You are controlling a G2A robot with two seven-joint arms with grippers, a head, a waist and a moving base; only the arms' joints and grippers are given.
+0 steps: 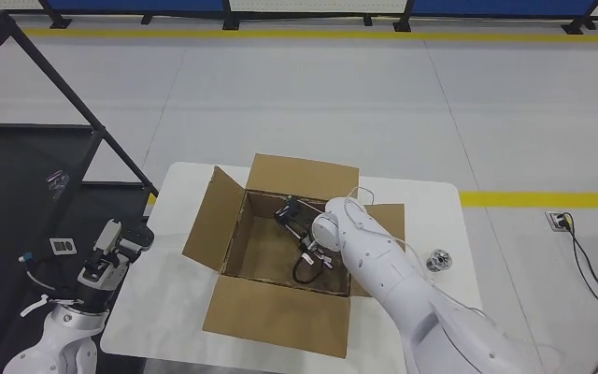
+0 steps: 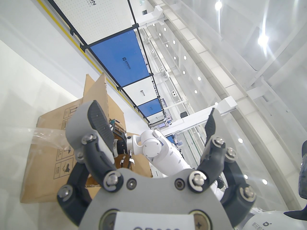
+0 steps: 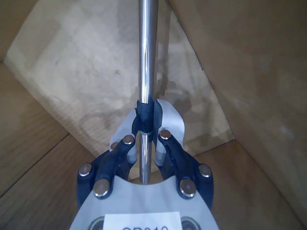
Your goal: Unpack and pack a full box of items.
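Note:
An open brown cardboard box (image 1: 280, 313) stands on the white table (image 1: 168, 299) with its flaps folded out. My right arm goes down into it, and its gripper (image 3: 146, 113) is shut on a thin shiny metal rod (image 3: 146, 48). The rod stands up from the fingers over the bare box floor (image 3: 84, 60). In the top view the right gripper (image 1: 288, 212) sits near the middle of the box. My left gripper (image 2: 154, 110) is open and holds nothing. It hangs off the table's left edge (image 1: 131, 238), pointing upward, with the box (image 2: 48, 149) to its side.
A small silvery object (image 1: 437, 260) lies on the table to the right of the box. A black metal frame (image 1: 56, 103) stands left of the table, close to the left arm. Strips of bare tabletop run along the left and right of the box.

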